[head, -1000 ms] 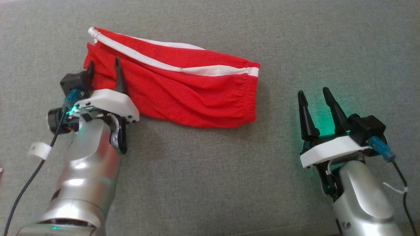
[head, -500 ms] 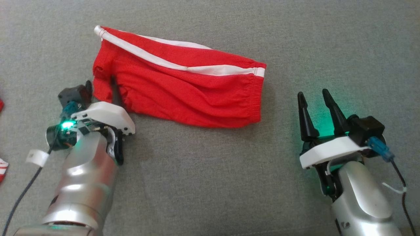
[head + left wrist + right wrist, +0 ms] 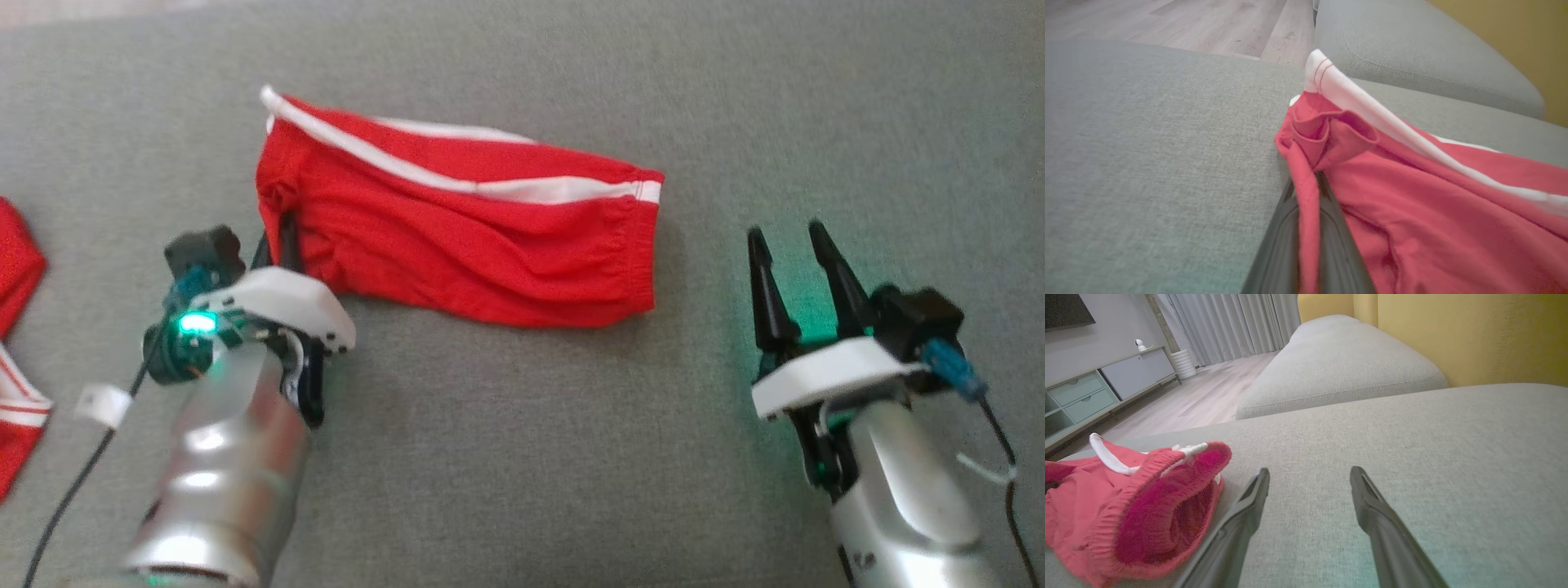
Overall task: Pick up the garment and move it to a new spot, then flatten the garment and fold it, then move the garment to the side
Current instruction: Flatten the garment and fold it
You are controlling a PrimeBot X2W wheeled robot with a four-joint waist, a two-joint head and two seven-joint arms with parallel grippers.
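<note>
Red shorts with a white side stripe [image 3: 465, 220] lie folded on the grey sofa cushion [image 3: 522, 457], elastic waistband toward the right. My left gripper [image 3: 276, 237] is shut on the garment's left hem; in the left wrist view the red cloth [image 3: 1412, 204] is pinched between the two dark fingers [image 3: 1278, 241], with the hem bunched just above the tips. My right gripper [image 3: 790, 245] stands open to the right of the waistband, apart from it, fingers held up above the cushion. The right wrist view shows the waistband opening [image 3: 1163, 506] left of the open gripper [image 3: 1309, 473].
Another red and white cloth [image 3: 16, 343] lies at the left edge of the cushion. Beyond the cushion are a second grey seat [image 3: 1339, 363], a yellow backrest [image 3: 1474, 335], wooden floor [image 3: 1200, 400] and a low cabinet [image 3: 1098, 392].
The left gripper closed on the garment's left hem and drew back, bunching that edge. The head camera shifted, bringing more of the other cloth into view. The right gripper stayed put.
</note>
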